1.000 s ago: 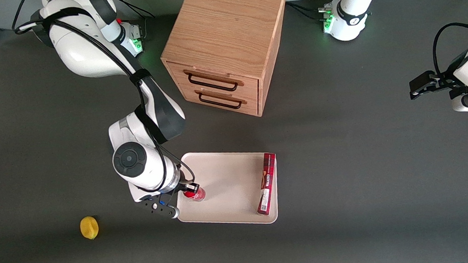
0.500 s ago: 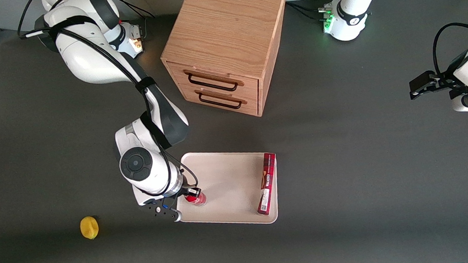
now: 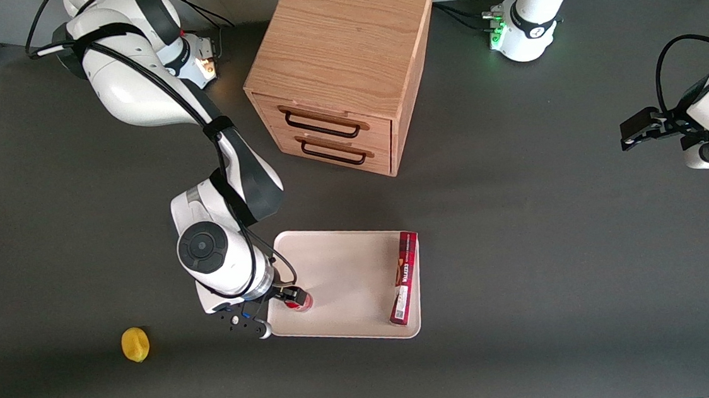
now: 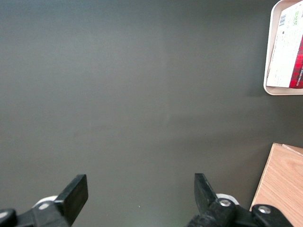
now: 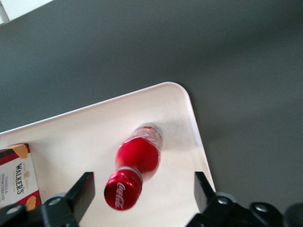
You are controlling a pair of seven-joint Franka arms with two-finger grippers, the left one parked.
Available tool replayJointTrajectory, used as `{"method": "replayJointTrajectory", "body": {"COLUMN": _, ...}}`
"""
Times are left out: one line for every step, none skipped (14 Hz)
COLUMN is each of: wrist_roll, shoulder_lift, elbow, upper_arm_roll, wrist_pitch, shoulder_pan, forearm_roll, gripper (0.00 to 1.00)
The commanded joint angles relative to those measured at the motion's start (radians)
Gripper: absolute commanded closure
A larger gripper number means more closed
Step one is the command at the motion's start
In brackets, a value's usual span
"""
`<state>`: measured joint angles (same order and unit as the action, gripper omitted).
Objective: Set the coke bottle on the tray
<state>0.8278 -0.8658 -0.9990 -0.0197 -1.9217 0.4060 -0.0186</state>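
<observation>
The coke bottle (image 3: 299,301) is small and red with a red cap. It stands upright on the cream tray (image 3: 341,276), near the tray's end toward the working arm. In the right wrist view the coke bottle (image 5: 135,165) stands free on the tray (image 5: 85,137), its cap facing the camera. My gripper (image 3: 290,296) hovers just above the bottle. It is open (image 5: 142,196), with the black fingers (image 5: 84,191) wide apart on either side of the cap and not touching it.
A long dark-red biscuit box (image 3: 404,278) lies on the tray's end toward the parked arm. A wooden two-drawer cabinet (image 3: 338,74) stands farther from the front camera. A yellow lemon (image 3: 135,344) lies on the table toward the working arm's end.
The gripper has let go of the bottle and opened. The wrist has stayed at about the same height and shifted a little sideways; the bottle stays standing on the tray.
</observation>
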Motion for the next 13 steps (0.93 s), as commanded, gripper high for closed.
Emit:
{"method": "replayJointTrajectory", "body": {"wrist_roll": -0.041, "shoulder_lift": 0.095, "elbow": -0.042, "upper_arm_roll": -0.006, "wrist_pitch": 0.125, "shoulder_pan": -0.025, "forearm_roll": -0.011, "gripper": 0.0}}
{"method": "replayJointTrajectory", "body": {"wrist_roll": -0.079, "shoulder_lift": 0.15, "elbow": -0.09, "upper_arm_roll": -0.012, "wrist_pitch": 0.145, "shoulder_pan": -0.048, "forearm_roll": -0.004, "gripper": 0.0}}
{"method": "replayJointTrajectory", "body": {"wrist_roll": -0.119, "shoulder_lift": 0.216, "elbow": -0.163, "upper_arm_roll": -0.019, "wrist_pitch": 0.153, "shoulder_pan": -0.071, "forearm_roll": -0.003, "gripper": 0.0}}
{"method": "replayJointTrajectory", "body": {"wrist_roll": -0.152, "shoulder_lift": 0.303, "elbow": -0.262, "upper_arm_roll": -0.028, "wrist_pitch": 0.158, "shoulder_pan": -0.099, "forearm_roll": 0.006, "gripper": 0.0}}
{"method": "replayJointTrajectory", "body": {"wrist_roll": -0.194, "shoulder_lift": 0.386, "elbow": -0.358, "upper_arm_roll": -0.038, "wrist_pitch": 0.159, "shoulder_pan": -0.124, "forearm_roll": 0.006, "gripper": 0.0}}
{"method": "replayJointTrajectory", "body": {"wrist_roll": -0.241, "shoulder_lift": 0.471, "elbow": -0.45, "upper_arm_roll": -0.045, "wrist_pitch": 0.161, "shoulder_pan": -0.154, "forearm_roll": 0.008, "gripper": 0.0}}
{"method": "replayJointTrajectory", "body": {"wrist_roll": -0.287, "shoulder_lift": 0.554, "elbow": -0.545, "upper_arm_roll": -0.052, "wrist_pitch": 0.159, "shoulder_pan": -0.177, "forearm_roll": 0.008, "gripper": 0.0}}
{"method": "replayJointTrajectory", "body": {"wrist_roll": -0.32, "shoulder_lift": 0.63, "elbow": -0.628, "upper_arm_roll": -0.052, "wrist_pitch": 0.155, "shoulder_pan": -0.194, "forearm_roll": 0.008, "gripper": 0.0}}
{"method": "replayJointTrajectory", "body": {"wrist_roll": -0.349, "shoulder_lift": 0.692, "elbow": -0.694, "upper_arm_roll": -0.052, "wrist_pitch": 0.153, "shoulder_pan": -0.207, "forearm_roll": 0.008, "gripper": 0.0}}
{"method": "replayJointTrajectory", "body": {"wrist_roll": -0.381, "shoulder_lift": 0.753, "elbow": -0.754, "upper_arm_roll": -0.052, "wrist_pitch": 0.153, "shoulder_pan": -0.213, "forearm_roll": 0.008, "gripper": 0.0}}
{"method": "replayJointTrajectory", "body": {"wrist_roll": -0.415, "shoulder_lift": 0.807, "elbow": -0.803, "upper_arm_roll": -0.052, "wrist_pitch": 0.152, "shoulder_pan": -0.225, "forearm_roll": 0.008, "gripper": 0.0}}
{"method": "replayJointTrajectory", "body": {"wrist_roll": -0.461, "shoulder_lift": 0.865, "elbow": -0.858, "upper_arm_roll": -0.052, "wrist_pitch": 0.15, "shoulder_pan": -0.251, "forearm_roll": 0.008, "gripper": 0.0}}
{"method": "replayJointTrajectory", "body": {"wrist_roll": -0.516, "shoulder_lift": 0.922, "elbow": -0.909, "upper_arm_roll": -0.052, "wrist_pitch": 0.15, "shoulder_pan": -0.274, "forearm_roll": 0.011, "gripper": 0.0}}
